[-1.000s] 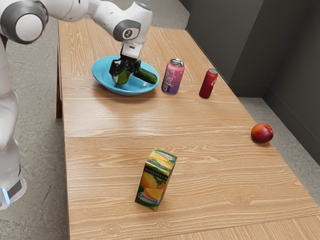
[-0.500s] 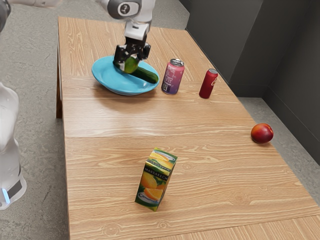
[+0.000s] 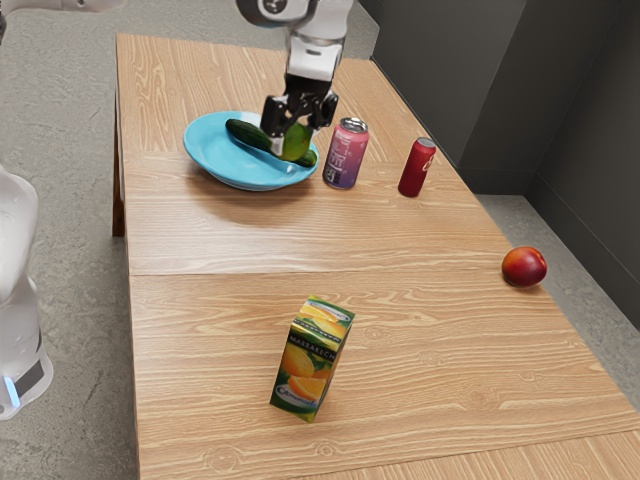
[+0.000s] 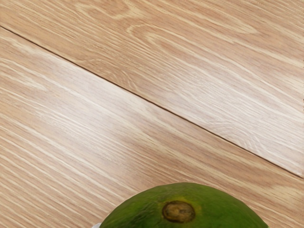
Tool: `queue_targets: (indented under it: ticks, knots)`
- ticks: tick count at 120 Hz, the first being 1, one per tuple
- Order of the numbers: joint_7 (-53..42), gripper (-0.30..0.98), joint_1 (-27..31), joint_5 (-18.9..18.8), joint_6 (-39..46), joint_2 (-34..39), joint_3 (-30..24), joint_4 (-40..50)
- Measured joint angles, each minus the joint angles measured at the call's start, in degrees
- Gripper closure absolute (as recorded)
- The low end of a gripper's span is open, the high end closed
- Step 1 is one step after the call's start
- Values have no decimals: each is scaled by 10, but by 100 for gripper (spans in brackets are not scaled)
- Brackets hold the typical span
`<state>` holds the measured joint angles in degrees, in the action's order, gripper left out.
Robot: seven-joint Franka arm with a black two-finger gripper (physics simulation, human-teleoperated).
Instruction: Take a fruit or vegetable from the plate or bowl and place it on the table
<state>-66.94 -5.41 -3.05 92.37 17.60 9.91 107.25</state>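
Upper centre of the exterior frame: end effector point(image 3: 296, 132), black, pointing downward, its two sides closed on a green fruit point(image 3: 297, 145). Green fruit: pinched from both sides, seen against the right part of the plate and partly masking the cucumber.

Upper left to centre: plate point(image 3: 228, 174), blue, deep-rimmed, upright on the counter point(image 3: 220, 310). On the plate: cucumber point(image 3: 244, 133), dark green, lying aslant, one end emerging to either side of the green fruit.

Just beside the plate, towards the frame's right: pink-and-purple can point(image 3: 345, 155), upright. Farther right: red can point(image 3: 416, 168), slimmer, upright, apart from the first.

Right edge of the frame, mid-height: peach point(image 3: 524, 267), red with an orange patch, resting near the counter's edge. Lower centre: juice carton point(image 3: 312, 360), green and yellow, oranges printed on the side, upright, well apart from the plate.

Wrist view, lower edge: green fruit again, brown stem scar point(image 4: 178, 212) facing the camera; behind it, pale wood grain crossed diagonally by a dark seam point(image 4: 159, 104).
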Motion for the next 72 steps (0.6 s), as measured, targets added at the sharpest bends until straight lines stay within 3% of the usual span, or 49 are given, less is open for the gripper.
queue_targets:
  ticks: [16, 46, 72]
  knots:
    - [38, 52, -3, 6, -2, -9, -1, -1]
    - [88, 13, -4, 10, -14, -26, -7, -1]
    - [117, 3, -4, 12, -20, -26, -7, -1]
